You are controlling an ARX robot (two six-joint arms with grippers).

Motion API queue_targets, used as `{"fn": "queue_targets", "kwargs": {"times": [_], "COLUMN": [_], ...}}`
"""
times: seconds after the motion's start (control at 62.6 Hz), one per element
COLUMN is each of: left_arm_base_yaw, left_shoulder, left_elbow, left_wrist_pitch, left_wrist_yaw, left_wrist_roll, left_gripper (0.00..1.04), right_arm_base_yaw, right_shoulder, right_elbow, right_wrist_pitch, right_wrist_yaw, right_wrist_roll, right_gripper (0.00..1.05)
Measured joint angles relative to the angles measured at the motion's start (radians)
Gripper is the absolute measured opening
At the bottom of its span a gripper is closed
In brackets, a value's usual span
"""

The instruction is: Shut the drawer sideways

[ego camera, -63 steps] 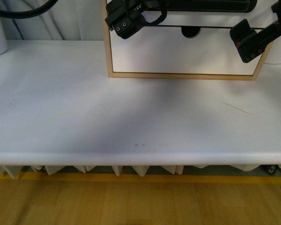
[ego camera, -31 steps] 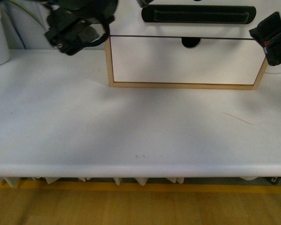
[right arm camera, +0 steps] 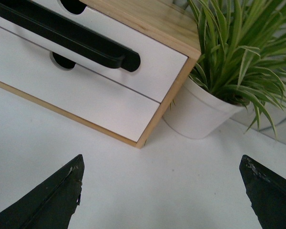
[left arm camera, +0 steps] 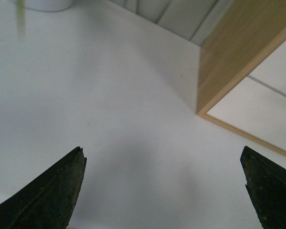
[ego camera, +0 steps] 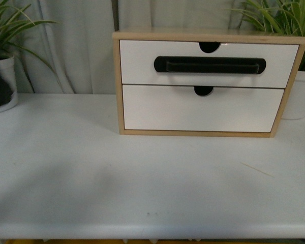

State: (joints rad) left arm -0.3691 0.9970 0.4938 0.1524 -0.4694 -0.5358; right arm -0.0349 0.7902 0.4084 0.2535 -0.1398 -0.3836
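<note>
The drawer (ego camera: 142, 63) sits in the upper bay of a small cabinet (ego camera: 116, 81) of pale, straight-grained wood. Its smooth white front lies flush with the frame. A long black bar handle (ego camera: 209, 65) with rounded ends runs across the front, and a half-round notch (ego camera: 209, 47) is cut into its top edge. Below it is a plain white lower drawer (ego camera: 193, 109), which has only a notch of its own. The cabinet stands towards the back of a matte white worktop (ego camera: 91, 173). A leafy green plant (right arm camera: 233, 43) in a glossy white pot (right arm camera: 200, 112) stands just beside the cabinet's right end, and a pale curtain (ego camera: 81, 46) hangs behind.

My left end effector (left arm camera: 161, 157) is spread wide and grips nothing. Its dark, tapered fingertips (left arm camera: 52, 191) hang over bare worktop, near the cabinet's wooden left side and clear of it. My right end effector (right arm camera: 161, 162) is just as wide and just as empty. It hangs above the worktop, with the drawer and its handle ahead and well apart from the fingers. Only a dark part of my left end effector shows in the front view, at the left edge.
</note>
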Motion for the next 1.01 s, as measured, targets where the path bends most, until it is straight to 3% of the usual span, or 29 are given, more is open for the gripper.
{"fn": "queue_targets", "kwargs": {"times": [0.192,0.288,0.416,0.432,0.463,0.479,0.511,0.559,0.655,0.879,0.943,1.007], "left_arm_base_yaw": [-0.003,-0.004,-0.004,0.001,0.036,0.061,0.081,0.111,0.17,0.248,0.312,0.356], "left_shoulder": [-0.302,-0.373,-0.379,-0.383,-0.409,-0.435,-0.457,-0.49,-0.556,-0.648,-0.673,-0.695], "left_elbow": [-0.185,-0.206,-0.21,-0.217,-0.274,-0.319,-0.354,-0.383,-0.406,-0.443,-0.448,-0.455], "left_wrist_pitch": [-0.151,-0.212,-0.205,-0.187,-0.049,0.052,0.134,0.208,0.206,0.144,0.125,0.109], "left_wrist_yaw": [-0.132,-0.185,-0.17,-0.152,-0.022,0.061,0.134,0.208,0.278,0.356,0.445,0.459], "left_wrist_roll": [-0.035,-0.045,-0.04,-0.016,0.055,0.142,0.206,0.32,0.46,0.516,0.521,0.524], "left_gripper": [0.99,0.99,0.98,0.97,0.9,0.85,0.8,0.71,0.49,0.08,0.04,0.04], "right_arm_base_yaw": [-0.098,-0.105,-0.105,-0.105,-0.098,-0.08,-0.033,0.003,0.029,0.031,0.031,0.031], "right_shoulder": [-0.365,-0.484,-0.499,-0.499,-0.501,-0.514,-0.556,-0.601,-0.665,-0.701,-0.71,-0.716], "right_elbow": [-0.106,-0.134,-0.136,-0.136,-0.14,-0.153,-0.181,-0.209,-0.244,-0.304,-0.315,-0.323], "right_wrist_pitch": [-0.261,-0.365,-0.371,-0.371,-0.363,-0.337,-0.309,-0.304,-0.286,-0.275,-0.271,-0.269], "right_wrist_yaw": [-0.061,-0.056,-0.058,-0.057,-0.042,-0.016,0.084,0.12,0.131,0.135,0.135,0.135], "right_wrist_roll": [0.068,0.093,0.101,0.101,0.116,0.135,0.199,0.254,0.331,0.365,0.367,0.367], "right_gripper": [0.96,0.96,0.96,0.96,0.95,0.92,0.85,0.78,0.57,0.16,0.03,0.01]}}
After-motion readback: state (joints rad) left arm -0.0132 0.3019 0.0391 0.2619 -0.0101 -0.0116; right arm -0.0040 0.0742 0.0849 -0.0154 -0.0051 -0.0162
